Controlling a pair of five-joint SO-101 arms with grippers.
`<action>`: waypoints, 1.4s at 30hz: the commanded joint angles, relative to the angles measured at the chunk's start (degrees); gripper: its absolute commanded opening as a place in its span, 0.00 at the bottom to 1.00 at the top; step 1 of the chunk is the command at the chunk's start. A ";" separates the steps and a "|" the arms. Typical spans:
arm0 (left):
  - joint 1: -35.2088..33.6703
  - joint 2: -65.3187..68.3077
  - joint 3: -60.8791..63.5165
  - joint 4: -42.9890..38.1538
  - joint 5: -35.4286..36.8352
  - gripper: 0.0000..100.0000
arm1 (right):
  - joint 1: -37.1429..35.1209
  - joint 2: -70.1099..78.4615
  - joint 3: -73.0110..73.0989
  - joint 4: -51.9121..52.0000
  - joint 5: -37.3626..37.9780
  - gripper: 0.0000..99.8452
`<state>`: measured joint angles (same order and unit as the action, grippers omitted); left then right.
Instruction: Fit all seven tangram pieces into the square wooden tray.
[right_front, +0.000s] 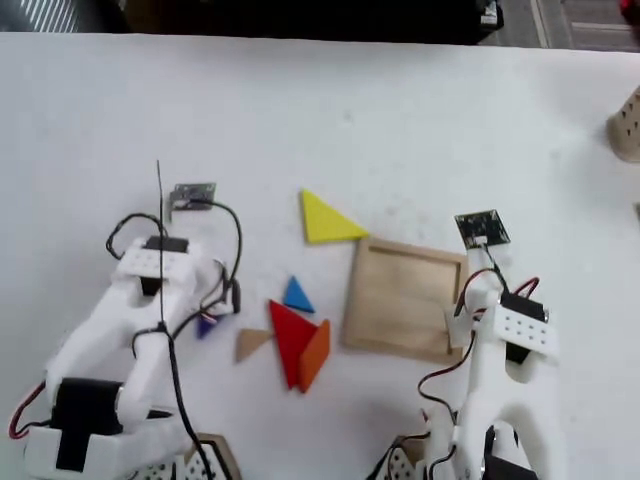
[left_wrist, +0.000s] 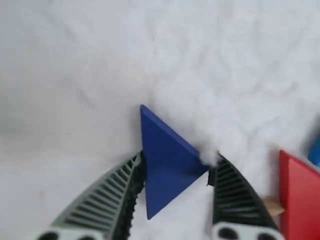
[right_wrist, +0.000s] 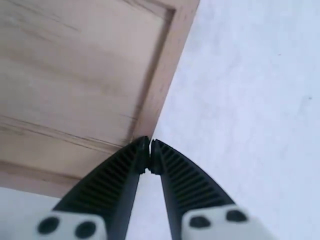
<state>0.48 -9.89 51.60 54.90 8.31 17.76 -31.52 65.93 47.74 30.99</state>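
The square wooden tray (right_front: 403, 298) lies right of centre with nothing in it. A yellow triangle (right_front: 325, 220) sits by its far left corner. To the tray's left lie a small light-blue triangle (right_front: 296, 295), a red triangle (right_front: 286, 338), an orange piece (right_front: 316, 355) and a tan triangle (right_front: 251, 343). My left gripper (left_wrist: 175, 167) is shut on a dark blue triangle (left_wrist: 167, 160), which rests on the table left of the tan one (right_front: 206, 325). My right gripper (right_wrist: 150, 150) is shut with nothing in it, its tips at the tray's rim (right_wrist: 155, 95) near the tray's right side (right_front: 455, 325).
A perforated wooden object (right_front: 625, 125) stands at the table's right edge. The red triangle (left_wrist: 300, 195) and the tan triangle (left_wrist: 272, 205) lie just beside my left gripper. The far half of the white table is open room.
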 joint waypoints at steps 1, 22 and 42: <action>0.40 0.13 -0.88 0.26 -0.70 0.08 | -0.04 -1.19 0.09 0.22 0.70 0.02; -0.13 0.13 -0.79 0.70 -0.79 0.11 | -0.04 -1.10 0.09 0.22 0.70 0.02; 0.04 -0.31 -2.55 0.88 -0.79 0.10 | -0.04 -1.01 0.09 0.22 0.70 0.02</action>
<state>0.48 -9.98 51.52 54.99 8.22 17.76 -31.52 65.93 47.74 30.99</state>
